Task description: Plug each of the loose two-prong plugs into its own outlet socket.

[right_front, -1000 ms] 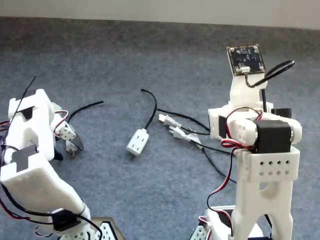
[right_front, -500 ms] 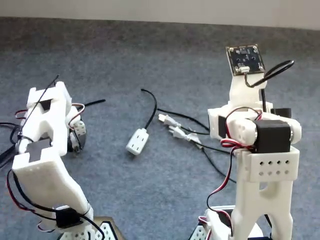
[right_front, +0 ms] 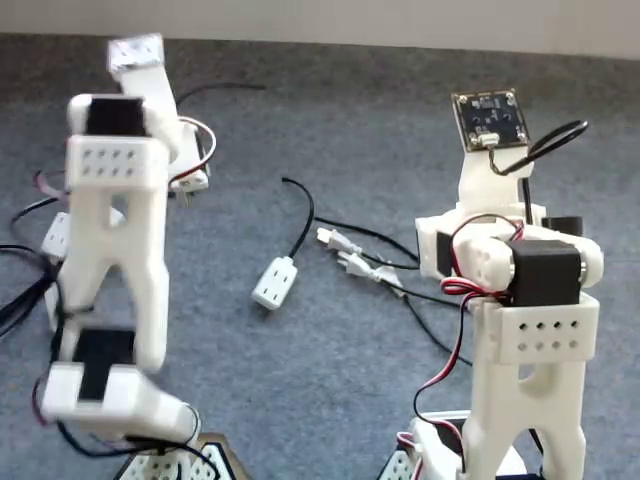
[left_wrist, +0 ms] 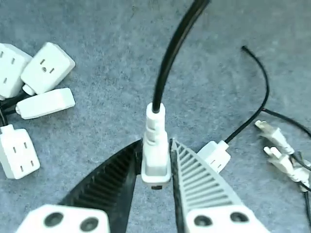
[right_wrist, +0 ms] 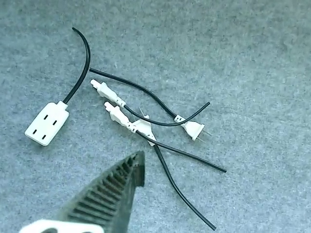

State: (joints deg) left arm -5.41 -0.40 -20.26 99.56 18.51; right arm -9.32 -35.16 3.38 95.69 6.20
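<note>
Pinching a two-prong plug [left_wrist: 156, 162] by its white body between the left gripper's [left_wrist: 155, 143] ribbed fingers [left_wrist: 199, 179], probably keeping the prongs clear for insertion; hanging well left of the lone outlet socket [right_front: 275, 283], 4 other loose plugs [right_wrist: 115, 112] lying near its right, 4 more sockets [left_wrist: 46, 68] bunching farther left.

Left arm [right_front: 115, 200], low a second ago, now high (plug [left_wrist: 155, 158] aloft in jaws).

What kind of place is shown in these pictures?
Probably a robotics test setup, not a home: the white left arm and right arm stand on a grey carpet-like surface, with loose two-prong plugs and a white outlet socket laid out between them.
</note>
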